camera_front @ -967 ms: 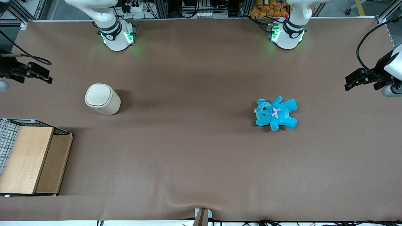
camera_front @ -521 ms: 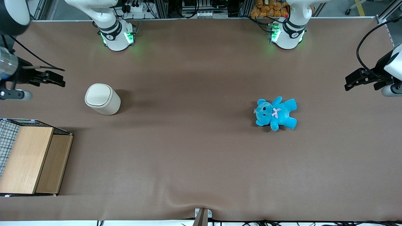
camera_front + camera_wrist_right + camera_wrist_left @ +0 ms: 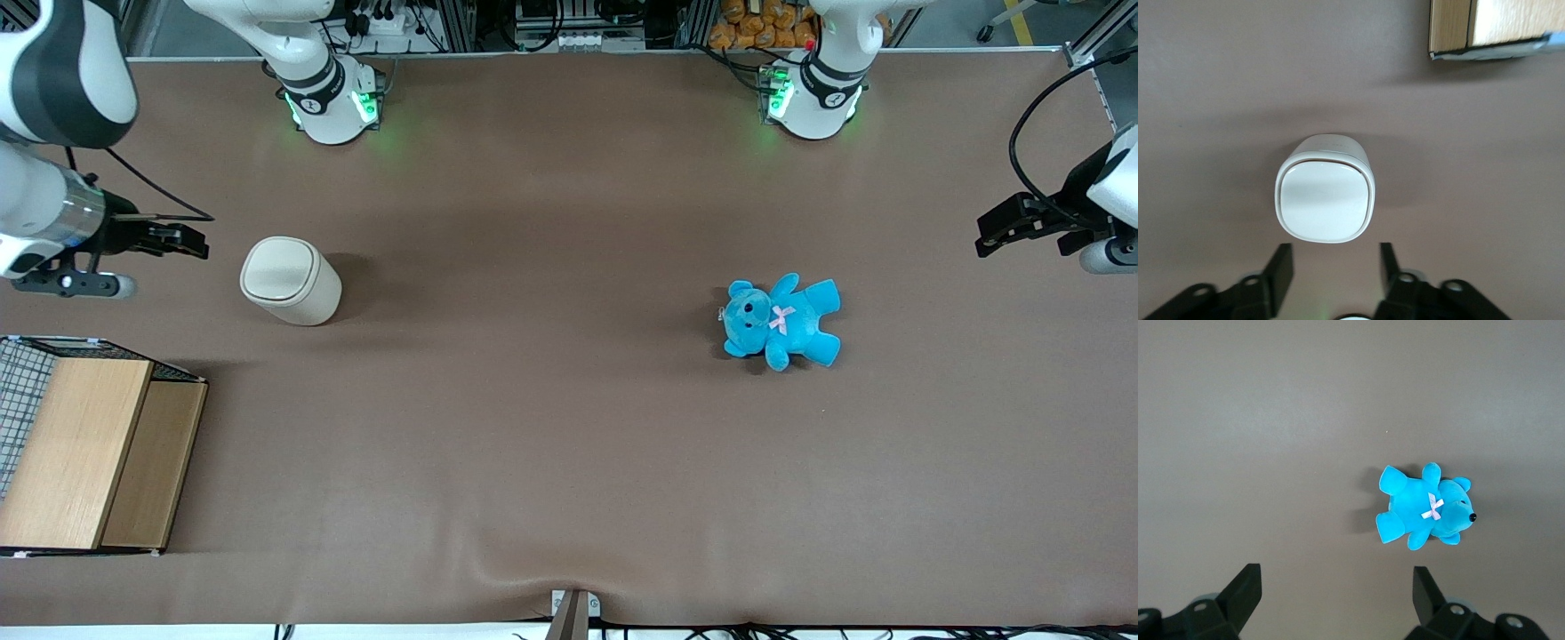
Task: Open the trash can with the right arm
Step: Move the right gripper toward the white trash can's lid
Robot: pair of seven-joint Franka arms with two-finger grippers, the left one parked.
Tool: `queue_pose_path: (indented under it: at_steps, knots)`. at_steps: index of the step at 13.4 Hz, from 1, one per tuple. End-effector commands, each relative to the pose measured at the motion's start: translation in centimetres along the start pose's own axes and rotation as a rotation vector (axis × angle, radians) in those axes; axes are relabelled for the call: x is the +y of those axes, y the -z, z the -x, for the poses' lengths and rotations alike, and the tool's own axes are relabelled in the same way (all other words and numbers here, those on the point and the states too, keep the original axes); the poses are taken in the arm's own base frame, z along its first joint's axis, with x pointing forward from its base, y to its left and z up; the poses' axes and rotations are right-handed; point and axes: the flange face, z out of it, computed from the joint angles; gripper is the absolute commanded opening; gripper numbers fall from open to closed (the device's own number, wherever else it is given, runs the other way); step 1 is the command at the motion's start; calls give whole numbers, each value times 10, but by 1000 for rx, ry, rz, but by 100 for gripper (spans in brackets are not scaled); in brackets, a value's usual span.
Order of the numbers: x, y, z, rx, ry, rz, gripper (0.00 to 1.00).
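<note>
The trash can (image 3: 289,280) is a small cream-white bin standing upright on the brown table, with its rounded-square lid (image 3: 1325,197) down flat. My right arm (image 3: 53,213) reaches in from the working arm's end of the table. Its black gripper (image 3: 197,243) hovers beside the can, a short gap away and slightly farther from the front camera than the can. In the right wrist view the gripper (image 3: 1334,257) is open, with only bare table between its fingers and the lid's rim just ahead of the tips.
A wooden box (image 3: 89,453) with a wire mesh side (image 3: 18,391) stands nearer the front camera than the can; its corner (image 3: 1491,23) shows in the right wrist view. A blue teddy (image 3: 781,320) lies toward the parked arm's end.
My right arm has swung in from the table's end toward the trash can, bringing the gripper much closer to it. The can and the teddy have not moved.
</note>
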Motion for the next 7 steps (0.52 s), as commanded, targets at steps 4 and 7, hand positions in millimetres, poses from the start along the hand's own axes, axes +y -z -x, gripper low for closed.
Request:
queue_pose_path:
  at_steps: [4,7]
  knots:
    - [9,-60,30,14,-14,-23,0]
    - [7,-81,33,4,-12,-22,0]
